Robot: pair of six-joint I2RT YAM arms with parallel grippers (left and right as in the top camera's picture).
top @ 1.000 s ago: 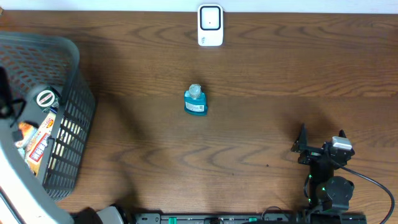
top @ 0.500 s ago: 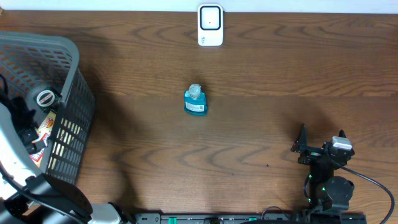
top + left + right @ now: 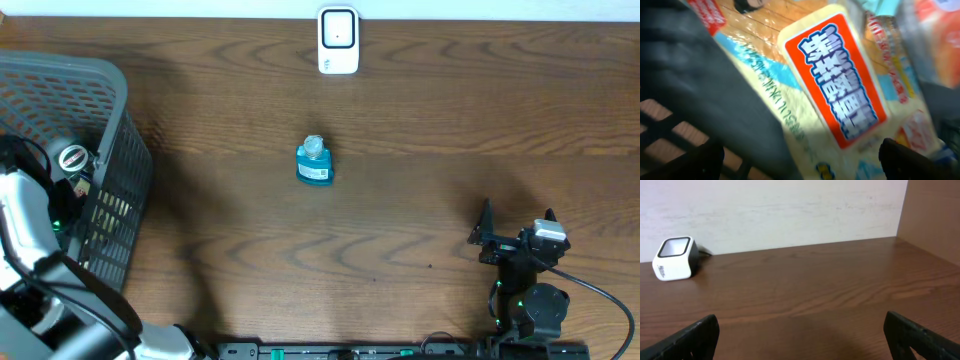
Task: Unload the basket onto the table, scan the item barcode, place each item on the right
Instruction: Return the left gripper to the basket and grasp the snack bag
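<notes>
My left gripper [image 3: 802, 167] is open inside the grey basket [image 3: 110, 90], close above a yellow snack packet [image 3: 835, 80] with an orange-red label and blue characters. Nothing lies between its fingers [image 3: 700, 160]. From overhead the left gripper [image 3: 60, 195] is mostly hidden by its own arm and the basket wall. A small blue bottle [image 3: 314, 163] stands alone mid-table. The white barcode scanner [image 3: 338, 41] sits at the far edge, and the right wrist view shows the scanner [image 3: 674, 258] at far left. My right gripper [image 3: 517, 225] rests open near the front right, holding nothing. No barcode shows.
A dark grey band [image 3: 715, 90] crosses the left of the left wrist view beside the packet. A round-lidded thing [image 3: 72, 157] and other packets [image 3: 935, 40] lie in the basket. Bare wooden table [image 3: 815, 290] stretches before the right gripper [image 3: 802, 340], with a wall behind.
My left arm has swung further into the basket and now covers the packets that showed there before. The right arm, the bottle and the scanner have not moved.
</notes>
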